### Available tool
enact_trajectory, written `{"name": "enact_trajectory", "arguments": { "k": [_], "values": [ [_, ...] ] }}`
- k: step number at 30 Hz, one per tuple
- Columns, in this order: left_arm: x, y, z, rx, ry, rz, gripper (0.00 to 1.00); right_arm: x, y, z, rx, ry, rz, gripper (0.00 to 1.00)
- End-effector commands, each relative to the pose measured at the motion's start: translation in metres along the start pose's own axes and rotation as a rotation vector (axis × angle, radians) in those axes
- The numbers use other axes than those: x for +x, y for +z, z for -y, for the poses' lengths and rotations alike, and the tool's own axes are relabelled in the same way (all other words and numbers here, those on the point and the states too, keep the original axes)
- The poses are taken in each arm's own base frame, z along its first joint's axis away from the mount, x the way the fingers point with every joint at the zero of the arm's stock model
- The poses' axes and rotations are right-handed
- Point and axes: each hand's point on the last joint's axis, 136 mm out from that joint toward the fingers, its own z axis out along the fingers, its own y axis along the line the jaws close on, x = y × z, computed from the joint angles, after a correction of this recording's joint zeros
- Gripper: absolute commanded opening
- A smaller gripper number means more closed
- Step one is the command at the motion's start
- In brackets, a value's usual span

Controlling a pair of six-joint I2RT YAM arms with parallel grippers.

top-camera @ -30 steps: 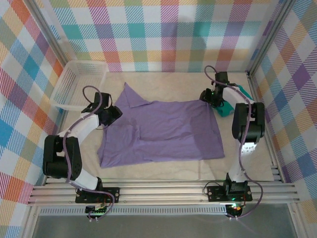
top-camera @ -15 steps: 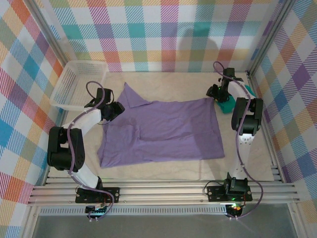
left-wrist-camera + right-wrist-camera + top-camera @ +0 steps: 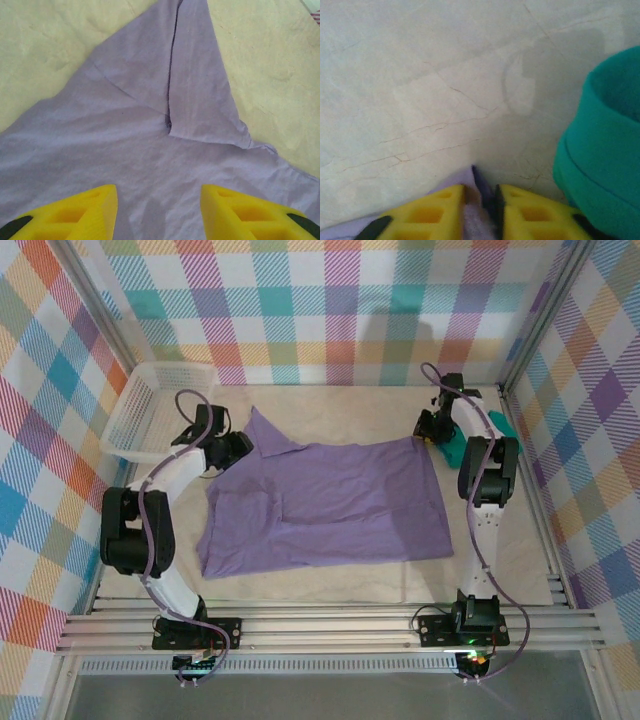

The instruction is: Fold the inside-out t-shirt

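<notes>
Top external shows your shirt (image 3: 325, 502) spread flat mid-tabletop (image 3: 330, 585), its long axis running left to right across the frame. Your right fingers (image 3: 424, 437) are pinched on its upper-right corner, just beside the teal garment (image 3: 452, 453). Your left fingers (image 3: 243, 445) hang spread and empty over the upper-left sleeve. I'd say that's your next grab before any lift.

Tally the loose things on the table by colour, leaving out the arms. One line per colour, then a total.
Lavender: 1, the t-shirt
Teal: 1, the garment
White: 1, the basket
Total: 3
</notes>
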Motion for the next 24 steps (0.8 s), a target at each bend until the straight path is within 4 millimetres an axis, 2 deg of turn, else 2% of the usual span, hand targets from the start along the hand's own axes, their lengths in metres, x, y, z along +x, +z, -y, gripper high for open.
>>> {"name": "enact_trajectory", "arguments": {
  "k": [1,5,9,15,18,20,24],
  "values": [
    [-0.003,0.014,0.004,-0.023,0.047,-0.03,0.48,0.013,0.007,0.006,0.035,-0.01,-0.058,0.13],
    [-0.015,0.04,0.009,-0.044,0.08,-0.06,0.48,0.001,-0.005,0.0,0.026,-0.046,0.004,0.0],
    [-0.032,0.063,0.014,-0.109,0.139,-0.058,0.48,-0.006,-0.016,-0.011,-0.025,-0.064,0.062,0.0],
    [-0.066,0.102,0.014,-0.228,0.241,-0.031,0.48,-0.006,-0.018,-0.019,-0.066,-0.071,0.073,0.0],
    [-0.078,0.123,0.029,-0.201,0.276,-0.038,0.48,-0.005,-0.019,-0.021,-0.072,-0.077,0.074,0.0],
    [-0.082,0.139,0.031,-0.208,0.294,-0.059,0.48,-0.007,-0.021,-0.023,-0.082,-0.079,0.078,0.0],
    [-0.098,0.157,0.044,-0.184,0.342,-0.035,0.48,-0.007,-0.024,-0.029,-0.106,-0.085,0.081,0.0]
  ]
}}
